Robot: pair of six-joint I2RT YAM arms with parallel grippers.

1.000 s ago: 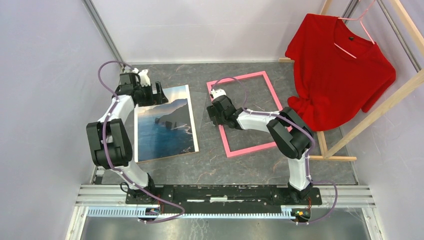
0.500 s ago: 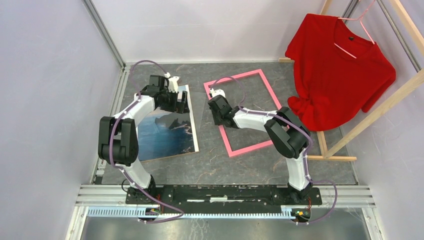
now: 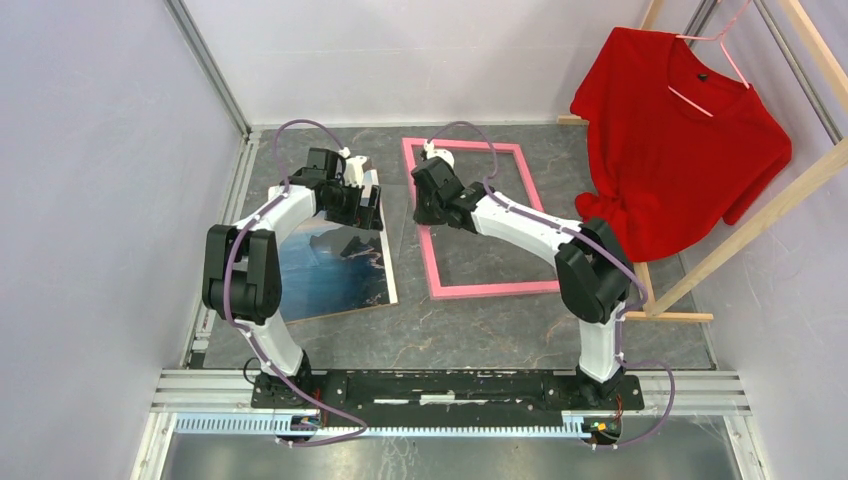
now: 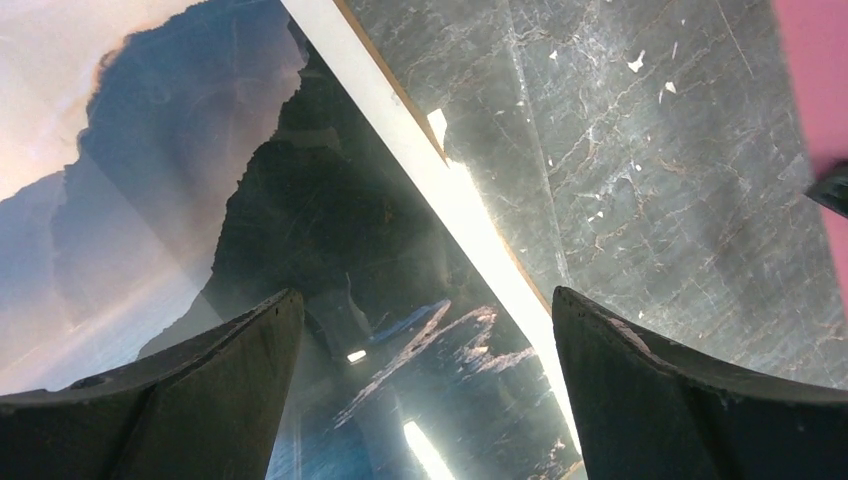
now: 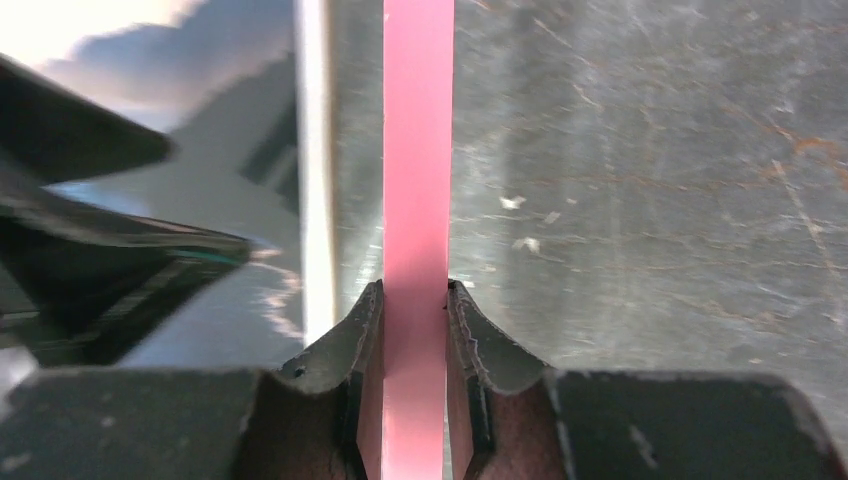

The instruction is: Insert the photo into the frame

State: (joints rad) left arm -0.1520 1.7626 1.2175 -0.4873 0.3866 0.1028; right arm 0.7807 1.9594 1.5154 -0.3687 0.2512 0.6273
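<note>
- Two grippers are at work in the upper middle of the top view, on either side of the narrow strip of grey table [image 3: 480,330] between the photo [image 3: 330,265] and the frame [image 3: 495,290].
- The right gripper [image 3: 424,212] is clamped on the frame's left rail. In the right wrist view the pink bar [image 5: 418,150] runs straight up from between the fingers [image 5: 352,345], and both pads press its sides.
- The frame is at centre with its left rail lifted off the table, pink face up, with the table showing through its opening.
- The left gripper [image 3: 365,205] sits over the photo's upper right corner with its jaws spread wide and nothing between them.
- In the left wrist view the photo's white right border [image 4: 470,215] runs diagonally between the two fingers [image 4: 240,350]. I cannot tell whether they touch the print.
- The photo lies flat at centre left, just beside the frame's left rail and apart from it.
- A red shirt [image 3: 680,130] hangs on a wooden rack [image 3: 740,230] at the upper right.
- Compared with half a second ago, the frame has swung round. It lay skewed then, and now its sides run nearly square to the picture edges and it sits closer to the photo.
- The right gripper has moved up and slightly left with that rail.
- The left gripper has slid a little to the right along the photo's top, whereas a full second ago it sat nearer the upper left corner.
- The photo itself has not shifted.
</note>
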